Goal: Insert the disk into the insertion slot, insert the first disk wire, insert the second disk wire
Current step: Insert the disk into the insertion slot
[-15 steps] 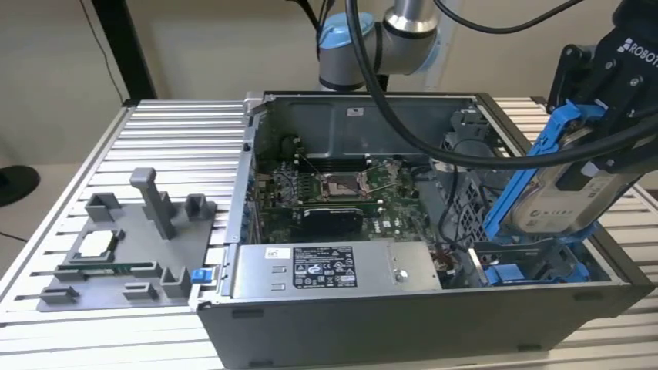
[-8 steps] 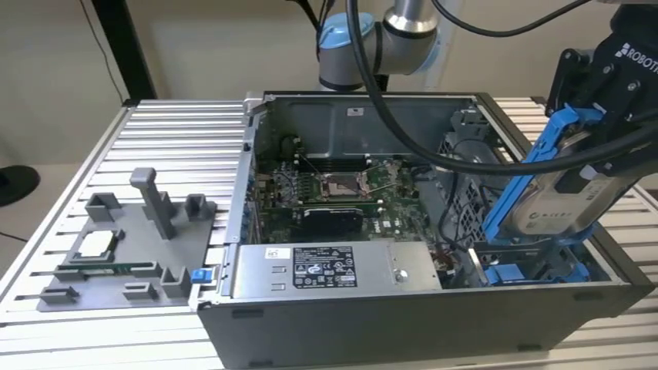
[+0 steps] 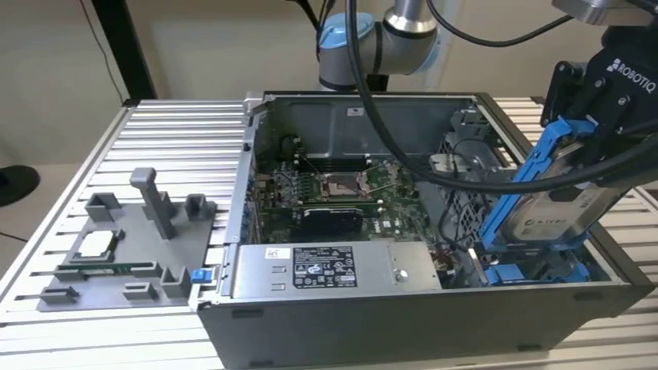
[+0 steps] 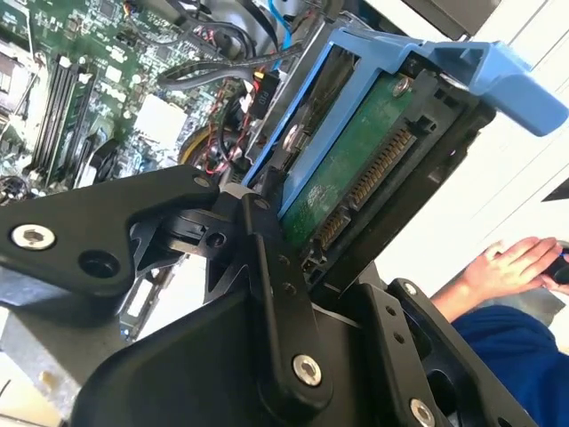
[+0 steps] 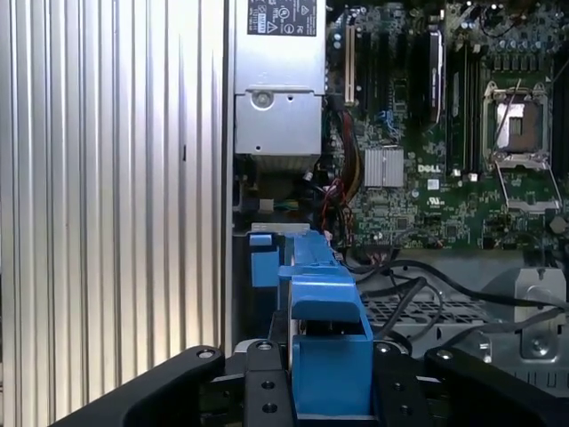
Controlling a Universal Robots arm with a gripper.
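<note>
Blue-framed silver-grey disk (image 3: 560,210), gripped by the black claw (image 3: 602,142) over the open grey computer case (image 3: 411,320), is not yet slotted; both wires pending.

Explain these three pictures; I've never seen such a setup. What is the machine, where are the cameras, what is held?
A robot arm works over an open computer case on a slatted metal table. The exterior view looks on from off the arm; both wrist views ride on the arm, near its gripper. The gripper is shut on the disk, a silver drive in a blue frame, tilted over the case's end at the exterior view's right. A grey parts holder lies on the table beside the case. The second wrist view catches a person's hand.
</note>
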